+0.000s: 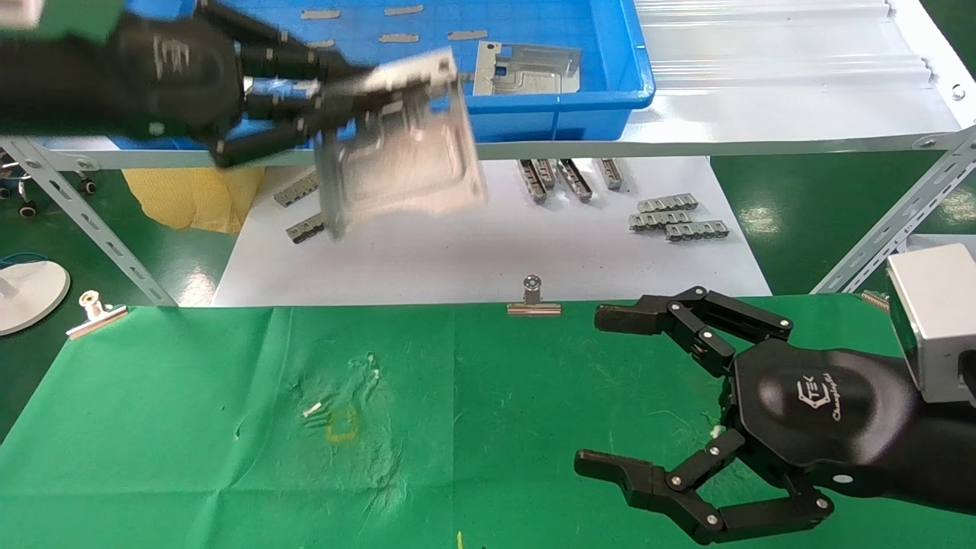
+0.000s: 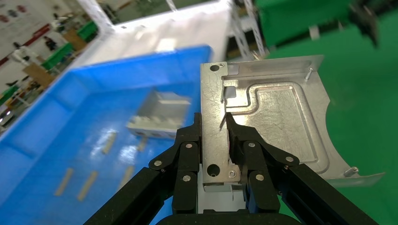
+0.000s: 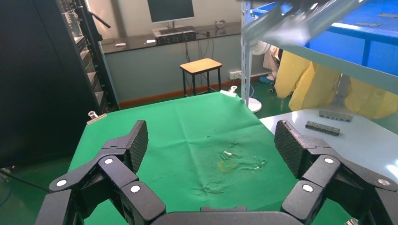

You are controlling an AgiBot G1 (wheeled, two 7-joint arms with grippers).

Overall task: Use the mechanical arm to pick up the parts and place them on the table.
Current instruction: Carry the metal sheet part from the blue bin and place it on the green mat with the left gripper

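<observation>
Silvery stamped sheet-metal plate (image 2: 267,117), pinched at one edge by the left hand (image 1: 335,91), apparently swinging; lower slowly onto green cloth table (image 1: 191,427), right hand (image 1: 610,389) spread idle.

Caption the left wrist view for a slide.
Left hand pinches a stamped metal part between blue tray and green table.

held part (image 1: 400,145) motion-blurred, left tool (image 1: 335,84) hiding its edge

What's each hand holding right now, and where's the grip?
The left gripper pinches a sheet-metal plate at one short edge, near its corner holes. The right gripper is open and holds nothing.
</observation>
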